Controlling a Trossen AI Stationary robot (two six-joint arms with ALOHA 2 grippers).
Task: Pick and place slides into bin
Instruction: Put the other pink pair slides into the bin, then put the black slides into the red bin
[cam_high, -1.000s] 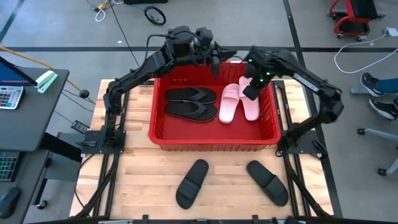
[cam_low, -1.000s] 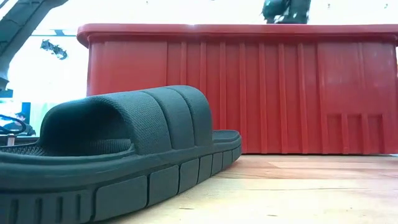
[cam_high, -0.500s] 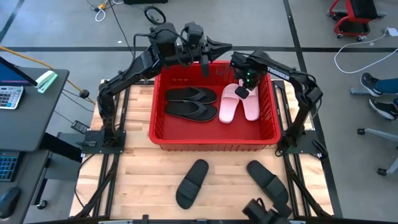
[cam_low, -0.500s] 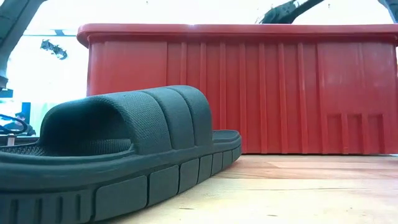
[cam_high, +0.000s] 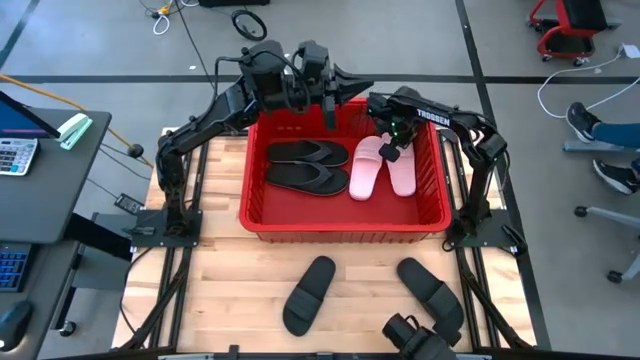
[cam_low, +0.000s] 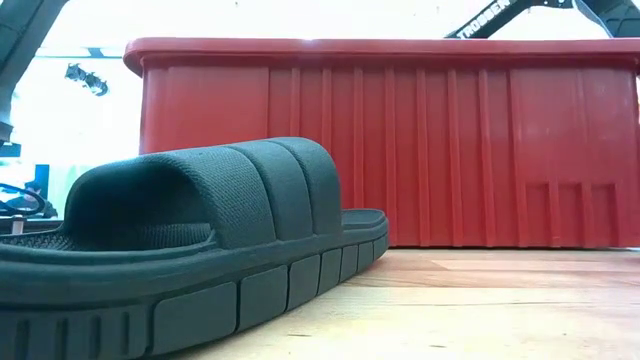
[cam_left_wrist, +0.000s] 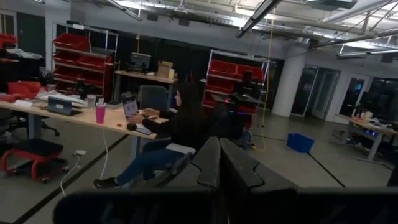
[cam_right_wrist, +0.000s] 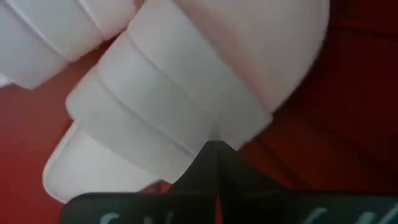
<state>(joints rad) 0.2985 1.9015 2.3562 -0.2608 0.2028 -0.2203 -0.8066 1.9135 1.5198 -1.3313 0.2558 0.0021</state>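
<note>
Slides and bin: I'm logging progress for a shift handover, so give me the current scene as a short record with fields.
bin: red crate at the middle of the table
in bin: two black flip-flops side by side; two pink slides beside them
outside bin: two black slides on the wooden table in front of the bin
left gripper: shut, empty, above the bin's far rim
right gripper: shut, empty, just above the pink slides
remaining: two black slides to place
</note>
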